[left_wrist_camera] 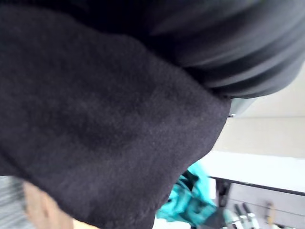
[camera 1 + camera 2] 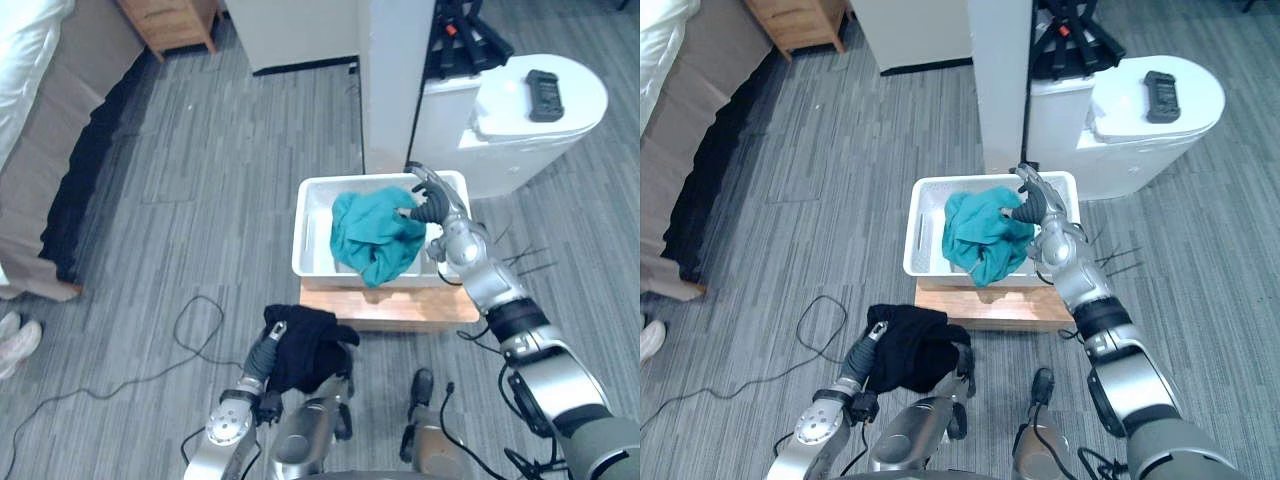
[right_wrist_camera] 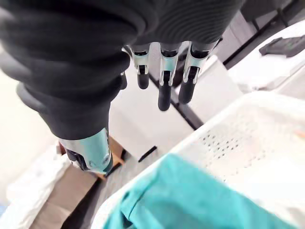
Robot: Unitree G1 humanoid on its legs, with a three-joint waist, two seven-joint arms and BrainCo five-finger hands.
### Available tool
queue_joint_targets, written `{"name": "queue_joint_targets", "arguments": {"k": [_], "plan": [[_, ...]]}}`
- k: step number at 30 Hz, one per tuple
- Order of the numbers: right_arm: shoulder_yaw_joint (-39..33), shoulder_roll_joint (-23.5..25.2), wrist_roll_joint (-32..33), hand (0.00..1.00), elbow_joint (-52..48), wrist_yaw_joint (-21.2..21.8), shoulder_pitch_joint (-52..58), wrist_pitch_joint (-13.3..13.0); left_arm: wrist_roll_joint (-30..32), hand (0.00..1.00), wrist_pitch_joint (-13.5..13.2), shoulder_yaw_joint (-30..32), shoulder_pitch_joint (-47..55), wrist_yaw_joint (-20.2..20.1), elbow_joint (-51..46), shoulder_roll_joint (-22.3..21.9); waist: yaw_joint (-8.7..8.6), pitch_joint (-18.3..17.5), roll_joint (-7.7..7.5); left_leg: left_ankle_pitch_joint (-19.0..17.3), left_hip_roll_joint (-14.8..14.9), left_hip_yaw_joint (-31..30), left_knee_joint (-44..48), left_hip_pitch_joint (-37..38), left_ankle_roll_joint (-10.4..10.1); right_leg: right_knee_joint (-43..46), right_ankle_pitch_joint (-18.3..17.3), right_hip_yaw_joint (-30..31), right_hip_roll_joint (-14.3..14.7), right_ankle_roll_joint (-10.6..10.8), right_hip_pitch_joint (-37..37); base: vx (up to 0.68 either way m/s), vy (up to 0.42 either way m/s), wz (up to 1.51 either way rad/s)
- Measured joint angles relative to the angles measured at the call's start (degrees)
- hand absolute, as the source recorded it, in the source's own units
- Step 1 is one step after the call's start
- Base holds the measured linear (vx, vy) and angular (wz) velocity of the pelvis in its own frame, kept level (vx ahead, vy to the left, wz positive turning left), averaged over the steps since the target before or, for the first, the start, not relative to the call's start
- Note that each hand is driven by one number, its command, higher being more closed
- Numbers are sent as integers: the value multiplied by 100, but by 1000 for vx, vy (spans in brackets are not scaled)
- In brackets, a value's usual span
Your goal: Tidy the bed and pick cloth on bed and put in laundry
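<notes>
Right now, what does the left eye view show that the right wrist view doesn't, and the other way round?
Left eye view: the black cloth draped over the left hand, and the wooden board under the white basket. Right wrist view: the right hand close up, its fingers straight and holding nothing, plus the holes in the basket wall. Both: the teal cloth lying in the basket.

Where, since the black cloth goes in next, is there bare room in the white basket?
Bare: the strip between the left wall of the white basket and the teal cloth. Crowded: the middle and right, where the teal cloth heaps over the front rim and the right hand hangs open above it.
</notes>
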Motion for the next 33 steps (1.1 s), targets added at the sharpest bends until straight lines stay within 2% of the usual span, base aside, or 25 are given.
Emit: {"name": "queue_joint_targets", "arguments": {"k": [1, 4, 6, 7, 10, 11, 13, 15, 19, 20, 22, 26, 28, 31, 32, 33], "plan": [[-174, -3, -229, 0, -279, -23, 407, 3, -36, 100, -11, 154, -55, 12, -91, 39, -114, -87, -123, 1, 1, 54, 0, 74, 0, 6, 26, 8, -15, 39, 58, 93, -15, -12], [-929, 102, -864, 0, -1235, -262, 1669, 54, -37, 100, -10, 604, -259, 162, -117, 43, -272, -313, -383, -29, 11, 223, -2, 311, 45, 65, 37, 58, -29, 61, 193, 101, -15, -22], [-1316, 186, -1161, 0, -1603, -381, 2177, 81, -8, 100, -2, 907, -428, 392, -158, 26, -405, -436, -474, -65, 35, 349, -1, 396, 98, 101, 40, 151, -19, 79, 200, 109, -16, -33], [-1570, 230, -1272, 0, -1800, -421, 2450, 130, 23, 100, 9, 1114, -626, 525, -218, 0, -517, -460, -504, -68, 40, 371, -1, 452, 105, 133, 44, 185, -18, 93, 223, 97, -16, -23], [-2126, 309, -1326, 0, -1913, -596, 3033, 233, 51, 100, 9, 1565, -1324, 952, -362, -106, -667, -475, -498, -81, 45, 515, -5, 618, 125, 136, 31, 319, -16, 106, 294, 56, -3, -22], [-2176, 314, -1325, 0, -1913, -603, 3127, 264, 62, 100, 8, 1658, -1466, 1050, -370, -107, -695, -508, -487, -82, 45, 520, -6, 617, 128, 135, 31, 329, -16, 107, 299, 32, -1, -24], [-2344, 410, -1320, 0, -1904, -618, 3473, 349, 226, 100, 5, 1954, -2020, 1393, -358, -90, -883, -586, -474, -83, 53, 579, -7, 635, 126, 139, 28, 375, -13, 109, 286, 13, 3, -12], [-2362, 470, -1261, 0, -1873, -631, 3698, 406, 285, 100, -16, 2034, -2444, 1636, -221, -32, -889, -592, -477, -95, 71, 675, -11, 691, 122, 135, -11, 467, -7, 106, 272, -28, 2, -24], [-2175, 553, -1050, 0, -1671, -630, 3891, 408, 548, 100, 15, 2028, -3333, 2058, 987, 527, -1064, -641, -485, -101, 105, 763, -13, 670, 116, 145, -10, 498, -5, 104, 175, -57, 7, -16], [-2057, 576, -962, 0, -1671, -633, 3941, 405, 646, 100, 48, 2005, -3608, 2185, 1447, 707, -1157, -653, -505, -99, 122, 827, -13, 572, 115, 133, -10, 575, 8, 104, 90, -57, 13, -19], [-1990, 635, -872, 0, -1672, -652, 3972, 405, 721, 100, 93, 1908, -3834, 2286, 1846, 810, -1180, -663, -519, -96, 124, 870, -13, 443, 114, 144, -8, 622, 6, 103, -63, -47, 15, -19], [-1816, 784, -701, 0, -1673, -779, 4081, 404, 844, 100, 274, 1426, -3913, 2280, 2342, 741, -1219, -640, -566, -93, 105, 983, -13, 229, 114, 148, -7, 748, -16, 103, -322, -45, 28, -19], [-1668, 946, -699, 0, -1680, -817, 4057, 405, 1024, 100, 332, 1274, -3767, 2258, 2419, 567, -1297, -592, -635, -93, 97, 1049, -13, 137, 114, 196, -8, 826, -20, 102, -468, -34, 25, -11], [-1467, 985, -699, 0, -1682, -851, 3997, 400, 1237, 100, 404, 1012, -3517, 2237, 2452, 351, -1291, -437, -665, -95, 96, 1247, -12, 15, 115, 330, -8, 1039, -19, 102, -746, -25, 9, -28], [-1429, 985, -699, 0, -1681, -852, 3973, 405, 1301, 0, 411, 953, -3493, 2225, 2493, 307, -1290, -406, -663, -95, 95, 1270, -12, -37, 115, 332, -8, 1072, -18, 102, -806, -23, 0, -18], [-1373, 1005, -699, 0, -1682, -855, 3889, 403, 1416, 0, 431, 896, -3426, 2150, 2549, 229, -1304, -326, -661, -94, 90, 1281, -12, -124, 115, 333, -8, 1099, -18, 102, -911, -19, -1, -13]]}}
